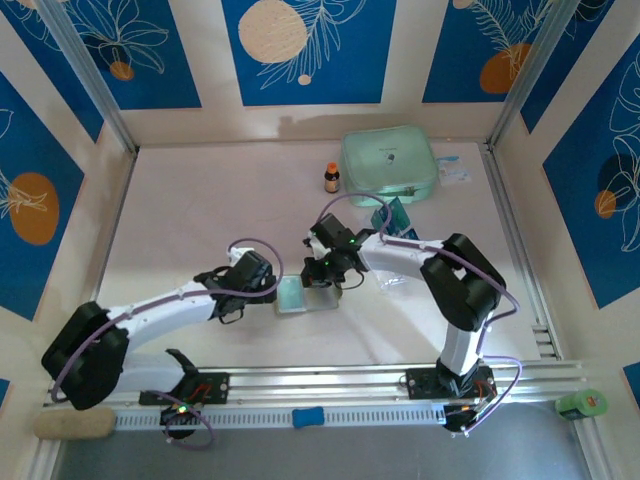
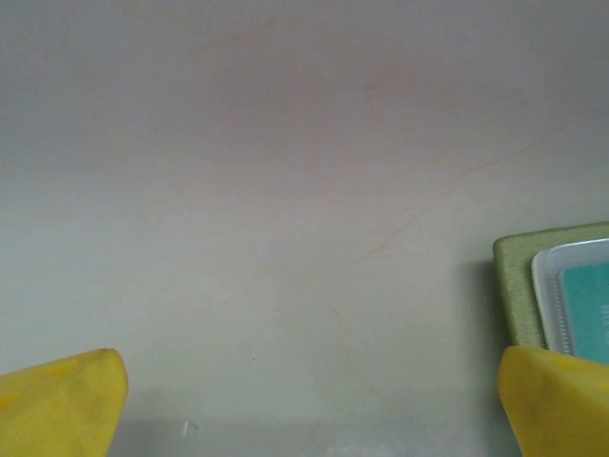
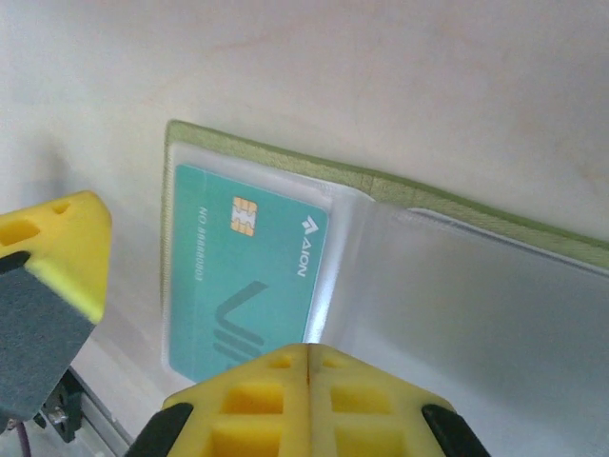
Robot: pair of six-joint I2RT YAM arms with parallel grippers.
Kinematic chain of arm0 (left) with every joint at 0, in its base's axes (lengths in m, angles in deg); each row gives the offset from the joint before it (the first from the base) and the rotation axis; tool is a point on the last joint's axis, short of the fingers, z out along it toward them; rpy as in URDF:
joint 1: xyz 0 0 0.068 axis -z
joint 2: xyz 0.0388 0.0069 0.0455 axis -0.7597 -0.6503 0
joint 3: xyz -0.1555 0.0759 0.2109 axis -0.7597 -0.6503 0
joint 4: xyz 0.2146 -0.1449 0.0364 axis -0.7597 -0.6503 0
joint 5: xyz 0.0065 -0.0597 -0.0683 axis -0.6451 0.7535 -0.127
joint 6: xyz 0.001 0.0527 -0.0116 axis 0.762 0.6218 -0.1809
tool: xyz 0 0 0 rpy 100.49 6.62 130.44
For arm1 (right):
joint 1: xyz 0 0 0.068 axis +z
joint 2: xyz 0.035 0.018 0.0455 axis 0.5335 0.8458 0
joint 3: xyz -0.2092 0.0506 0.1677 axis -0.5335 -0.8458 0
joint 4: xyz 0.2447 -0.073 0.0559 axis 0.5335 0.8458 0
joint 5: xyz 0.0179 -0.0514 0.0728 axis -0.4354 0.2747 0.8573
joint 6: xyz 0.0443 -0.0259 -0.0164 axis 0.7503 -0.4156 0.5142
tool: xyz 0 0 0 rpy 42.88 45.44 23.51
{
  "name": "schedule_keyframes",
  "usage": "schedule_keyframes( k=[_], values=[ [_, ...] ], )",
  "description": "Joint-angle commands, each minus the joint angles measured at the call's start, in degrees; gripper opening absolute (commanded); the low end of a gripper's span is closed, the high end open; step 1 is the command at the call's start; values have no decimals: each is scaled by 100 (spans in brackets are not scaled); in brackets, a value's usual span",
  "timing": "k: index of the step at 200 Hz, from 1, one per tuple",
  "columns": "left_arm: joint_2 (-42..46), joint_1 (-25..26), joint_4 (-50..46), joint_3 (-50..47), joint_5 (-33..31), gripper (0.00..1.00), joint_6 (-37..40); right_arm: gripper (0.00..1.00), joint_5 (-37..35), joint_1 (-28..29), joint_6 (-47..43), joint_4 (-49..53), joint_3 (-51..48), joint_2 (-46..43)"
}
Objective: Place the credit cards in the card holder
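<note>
Credit card [image 3: 249, 276], thin, stiff and likely slick, lies pocketed in the open card holder [image 3: 381, 186] just ahead of the closed right pincer [image 3: 306, 357], best pinched by an edge; the left pincer [image 2: 312, 390] gapes wide beside it.

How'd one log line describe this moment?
left gripper: open beside card holder | right gripper: shut on it | credit card: one tucked inside

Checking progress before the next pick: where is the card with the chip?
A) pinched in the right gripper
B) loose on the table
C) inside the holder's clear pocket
C: the card lies behind clear plastic inside the open holder; the right gripper is shut on the holder's plastic.
</note>
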Motion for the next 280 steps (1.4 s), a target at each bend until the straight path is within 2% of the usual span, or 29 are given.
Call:
schedule_keyframes(
  k=[1,44,149,204,280],
  values=[
    [258,-56,-306,-28,-197,100,-132,0,51,-24,46,166,-78,-215],
    [241,-56,-316,-12,-180,100,-106,0,62,77,97,74,2,-44],
    [-590,-54,95,-153,-62,100,-150,0,-18,43,27,81,431,482],
    [-619,-57,178,-151,-28,100,-132,0,122,115,70,60,606,696],
    [-262,-60,48,-117,-69,100,-63,0,6,83,9,289,512,15]
  ],
)
